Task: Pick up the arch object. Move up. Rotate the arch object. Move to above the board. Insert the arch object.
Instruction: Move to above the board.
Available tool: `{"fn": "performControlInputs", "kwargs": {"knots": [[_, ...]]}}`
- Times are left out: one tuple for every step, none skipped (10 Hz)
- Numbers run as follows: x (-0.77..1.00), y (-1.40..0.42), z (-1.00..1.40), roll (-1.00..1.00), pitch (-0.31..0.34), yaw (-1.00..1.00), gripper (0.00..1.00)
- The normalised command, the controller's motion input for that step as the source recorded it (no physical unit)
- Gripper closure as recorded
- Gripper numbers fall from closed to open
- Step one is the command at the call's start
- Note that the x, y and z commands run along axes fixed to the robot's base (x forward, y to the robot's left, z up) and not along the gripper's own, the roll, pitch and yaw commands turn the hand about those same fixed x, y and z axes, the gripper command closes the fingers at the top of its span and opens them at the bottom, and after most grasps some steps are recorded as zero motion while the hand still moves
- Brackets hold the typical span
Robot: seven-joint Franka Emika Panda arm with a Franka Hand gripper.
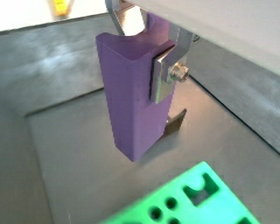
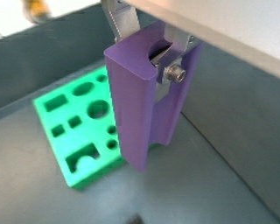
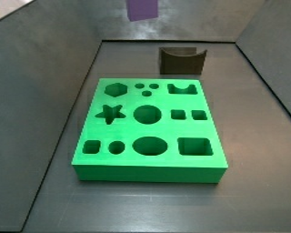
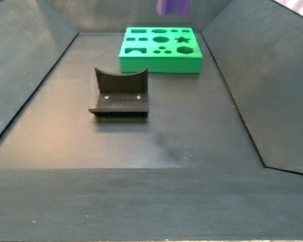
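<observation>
Two big things fill my side views: the board point(image 3: 149, 127), a green slab lying mid-frame on the grey floor point(image 4: 154, 142), and the fixture point(image 4: 118, 95), a dark bracket near the board but apart from it. The arch object point(image 1: 133, 92) is smaller and hangs high; in the side views only its purple lower end pokes in at the top edge point(image 3: 142, 9), well clear of everything. In both wrist views the gripper point(image 2: 152, 54) has its silver fingers point(image 1: 168, 72) closed onto the prism near its upper part, the piece hanging roughly upright below them. From here I judge the main risk is a slip or twist in the grasp during rotation, since the hold is high on a long piece and its free end could swing. A tilted prism would catch the rim of the arch hole point(image 3: 180, 88) in the upper right of the board rather than drop in. Room is generous: open floor all round the board, with sloped grey walls at the frame edges and the fixture the only obstacle.
</observation>
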Motion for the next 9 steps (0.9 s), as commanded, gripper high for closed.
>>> {"fn": "performControlInputs", "kwargs": {"knots": [[0.04,-1.00,0.29,0.00,0.118,1.00,1.00],[0.05,-1.00,0.29,0.00,0.121,1.00,1.00],[0.07,-1.00,0.29,-0.01,0.125,1.00,1.00],[0.10,-1.00,0.29,-0.01,0.130,1.00,1.00],[0.11,-0.70,0.20,-0.01,0.138,1.00,1.00],[0.12,-0.34,0.09,-0.01,0.149,1.00,1.00],[0.12,-0.21,0.05,-0.01,0.155,1.00,1.00],[0.09,-0.13,0.05,0.00,0.164,1.00,1.00],[0.08,-0.11,0.04,0.00,0.167,1.00,1.00]]}}
